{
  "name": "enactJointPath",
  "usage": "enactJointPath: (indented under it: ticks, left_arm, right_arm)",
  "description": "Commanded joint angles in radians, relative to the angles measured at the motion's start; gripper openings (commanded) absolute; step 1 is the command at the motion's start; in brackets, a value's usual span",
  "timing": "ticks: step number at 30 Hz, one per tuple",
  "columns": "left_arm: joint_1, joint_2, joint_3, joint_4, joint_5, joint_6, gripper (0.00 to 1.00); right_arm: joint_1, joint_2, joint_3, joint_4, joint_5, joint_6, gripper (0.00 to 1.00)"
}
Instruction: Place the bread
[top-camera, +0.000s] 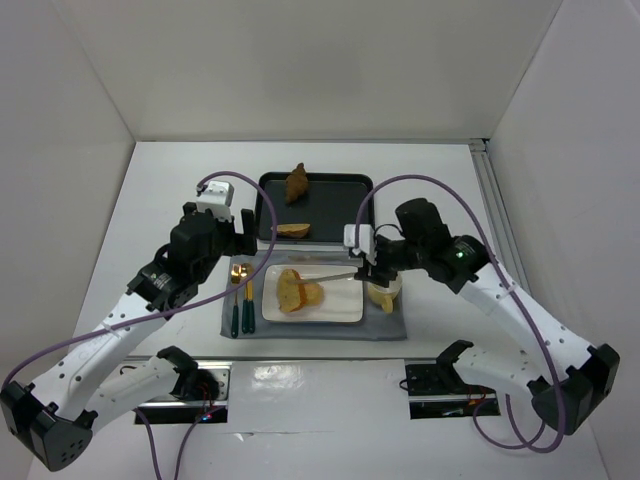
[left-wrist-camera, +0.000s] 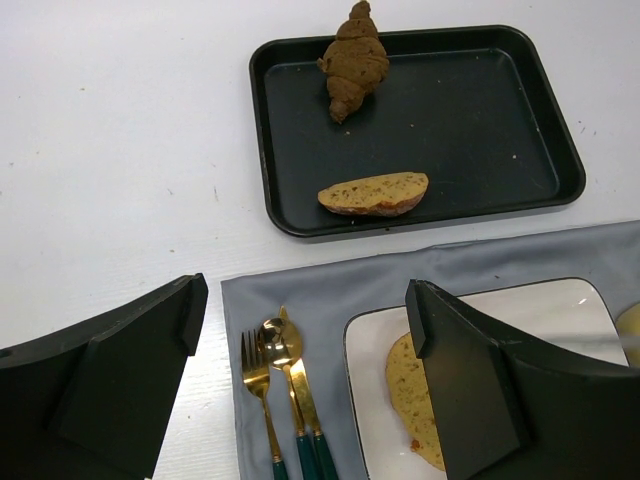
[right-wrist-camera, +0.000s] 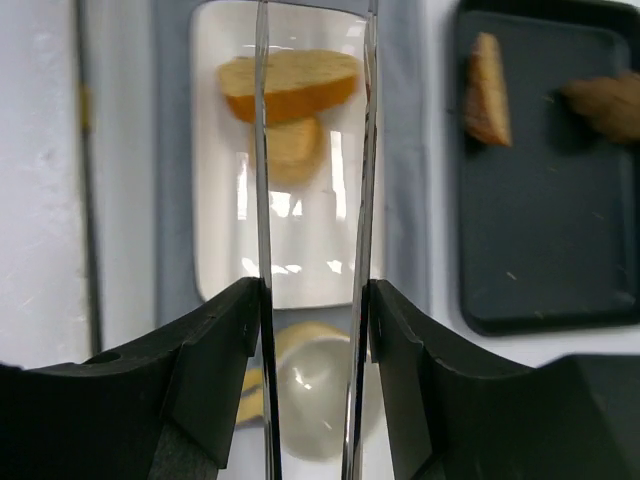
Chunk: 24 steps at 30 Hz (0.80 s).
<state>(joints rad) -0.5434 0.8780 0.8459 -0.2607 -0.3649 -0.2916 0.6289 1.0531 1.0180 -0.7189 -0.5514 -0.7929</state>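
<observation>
Two bread slices lie on the left end of the white plate; the right wrist view shows them overlapping at the plate's far end. My right gripper holds metal tongs. The tong arms stand apart over the plate with nothing between their tips. Another slice and a croissant lie in the black tray. My left gripper hangs open over the placemat's left part, holding nothing.
A grey placemat carries the plate and gold cutlery with green handles at its left. A small yellow mug sits under my right gripper, right of the plate. White walls enclose the table.
</observation>
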Motion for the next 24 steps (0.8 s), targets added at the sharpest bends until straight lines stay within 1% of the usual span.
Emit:
enactJointPath:
  ticks: [1,2,3,5,7,8,9,11,12,14,15,16,17,19,24]
  left_arm:
    - [0.007,-0.031,-0.002,0.037,-0.017,-0.001,1.00]
    - [0.007,-0.031,-0.002,0.037,-0.017,-0.001,1.00]
    - [0.007,-0.031,-0.002,0.037,-0.017,-0.001,1.00]
    - [0.007,-0.040,-0.002,0.046,-0.006,-0.001,1.00]
    - [0.007,-0.040,-0.002,0.046,0.004,-0.001,1.00]
    - [0.007,-0.040,-0.002,0.046,0.014,-0.001,1.00]
    - [0.007,-0.040,-0.002,0.046,0.014,-0.001,1.00]
    - [0.007,-0.050,-0.002,0.046,0.026,-0.010,1.00]
    - [0.007,-0.050,-0.002,0.046,0.026,-0.011,1.00]
    - [0.007,-0.050,-0.002,0.046,0.035,-0.011,1.00]
    - [0.007,-0.059,-0.002,0.046,0.035,-0.011,1.00]
    - [0.007,-0.059,-0.002,0.046,0.044,-0.011,1.00]
    - [0.007,-0.059,-0.002,0.046,0.044,-0.011,1.00]
    - [0.007,-0.068,-0.002,0.055,0.053,-0.011,1.00]
    - [0.007,-0.068,-0.002,0.055,0.063,-0.011,1.00]
  right_arm:
    - [-0.081,-0.073,0.025,0.126,0.074,0.070,0.57]
    - [-0.104,-0.087,0.010,0.160,0.137,0.092,0.57]
    - [-0.144,-0.111,-0.008,0.235,0.181,0.115,0.57]
    - [-0.187,-0.130,-0.076,0.297,0.295,0.173,0.55]
    - [-0.277,-0.148,-0.148,0.395,0.353,0.214,0.55]
    - [-0.314,-0.148,-0.171,0.423,0.366,0.242,0.55]
    - [-0.398,-0.148,-0.194,0.479,0.366,0.262,0.55]
    - [-0.486,-0.134,-0.242,0.516,0.334,0.315,0.54]
    - [-0.573,-0.099,-0.252,0.530,0.314,0.333,0.54]
    - [-0.650,-0.055,-0.282,0.568,0.285,0.371,0.54]
    - [-0.707,-0.032,-0.292,0.588,0.285,0.371,0.53]
    - [-0.724,0.011,-0.315,0.634,0.285,0.380,0.51]
    - [-0.735,0.034,-0.315,0.651,0.318,0.380,0.51]
    - [-0.749,0.103,-0.315,0.676,0.331,0.380,0.51]
    - [-0.782,0.278,-0.273,0.667,0.364,0.400,0.54]
